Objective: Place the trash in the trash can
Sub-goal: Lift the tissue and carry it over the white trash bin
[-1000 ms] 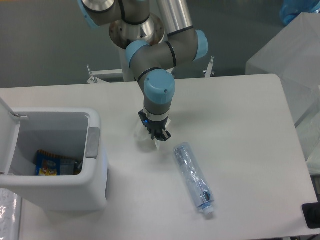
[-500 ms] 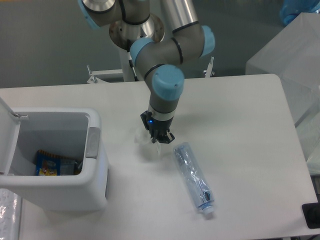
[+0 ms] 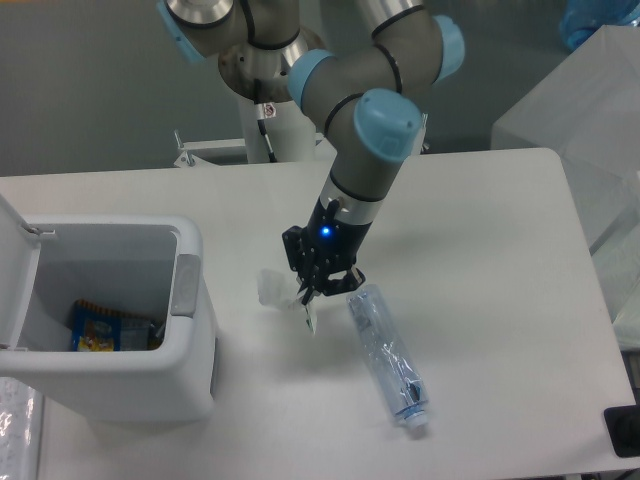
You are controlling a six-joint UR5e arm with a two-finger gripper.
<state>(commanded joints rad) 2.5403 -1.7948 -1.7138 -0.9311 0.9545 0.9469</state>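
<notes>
The tissue (image 3: 285,296) hung at the gripper's (image 3: 318,292) jaws, clamped between them and trailing to their left above the table (image 3: 480,230). One bottle (image 3: 388,352) lay just right of and below the jaws; one bin (image 3: 110,318), lid open, stood well to their left.

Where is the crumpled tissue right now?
The tissue sits mid-table at the end effector, between the trash can and the crushed bottle.

A lab: robot arm (image 3: 375,120) bolted beside a plain white table (image 3: 480,220).
</notes>
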